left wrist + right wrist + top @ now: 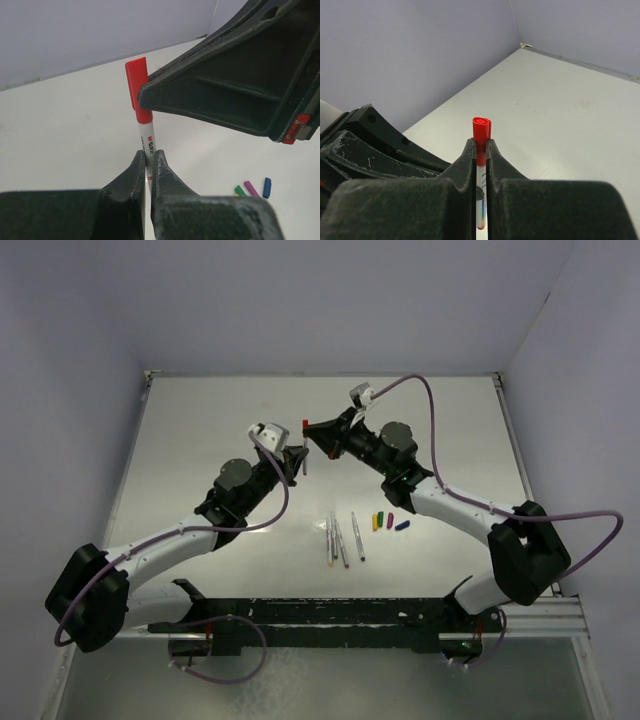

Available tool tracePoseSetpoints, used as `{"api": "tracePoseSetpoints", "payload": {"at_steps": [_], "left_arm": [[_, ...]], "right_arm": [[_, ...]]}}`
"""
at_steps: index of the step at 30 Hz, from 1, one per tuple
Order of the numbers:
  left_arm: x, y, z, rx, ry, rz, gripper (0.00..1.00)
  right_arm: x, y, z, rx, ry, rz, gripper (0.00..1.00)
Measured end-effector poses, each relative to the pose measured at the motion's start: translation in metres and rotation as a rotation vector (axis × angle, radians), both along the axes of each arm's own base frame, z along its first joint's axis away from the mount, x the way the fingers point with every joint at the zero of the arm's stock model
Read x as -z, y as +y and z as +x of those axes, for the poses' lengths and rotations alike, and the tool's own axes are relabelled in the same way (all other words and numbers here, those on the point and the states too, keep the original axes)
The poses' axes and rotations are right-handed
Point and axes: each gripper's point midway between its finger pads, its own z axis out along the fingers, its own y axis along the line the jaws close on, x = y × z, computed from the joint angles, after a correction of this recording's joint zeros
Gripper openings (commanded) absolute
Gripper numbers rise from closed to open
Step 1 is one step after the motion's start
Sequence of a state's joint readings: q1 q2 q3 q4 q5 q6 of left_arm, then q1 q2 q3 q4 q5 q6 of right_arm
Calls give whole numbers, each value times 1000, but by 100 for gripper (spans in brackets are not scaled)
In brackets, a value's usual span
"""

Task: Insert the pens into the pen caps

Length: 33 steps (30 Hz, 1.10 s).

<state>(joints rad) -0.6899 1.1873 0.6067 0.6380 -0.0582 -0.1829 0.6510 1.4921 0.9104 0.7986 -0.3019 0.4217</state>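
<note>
A whitish pen stands upright between the two grippers, above the table. My left gripper is shut on its barrel. A red pen cap sits over its top end, and my right gripper is shut on that red cap. In the top view the left gripper and right gripper meet over the middle of the table. Several loose pens lie side by side nearer the arm bases. The yellow, green, purple and dark blue caps lie just right of them.
The white table is walled by pale purple panels at the back and both sides. A black rail carries the arm bases along the near edge. Purple cables loop off both arms. The green, purple and blue caps show low right in the left wrist view.
</note>
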Motion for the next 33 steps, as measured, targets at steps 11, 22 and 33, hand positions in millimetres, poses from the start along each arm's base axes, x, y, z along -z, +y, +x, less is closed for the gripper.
{"api": "tracePoseSetpoints", "payload": {"at_steps": [11,22,33], "left_arm": [[10,1,-3,-2,75,18,0],[33,15,-1,-92,196,16,0],[127,59,17,-401,531,326,0]], "right_arm": [[0,-4,-3,43,11,-18,30],[-21,-33,-13,153,-39,-73,60],[-6,-75,-16,332,-3,-55,56]]}}
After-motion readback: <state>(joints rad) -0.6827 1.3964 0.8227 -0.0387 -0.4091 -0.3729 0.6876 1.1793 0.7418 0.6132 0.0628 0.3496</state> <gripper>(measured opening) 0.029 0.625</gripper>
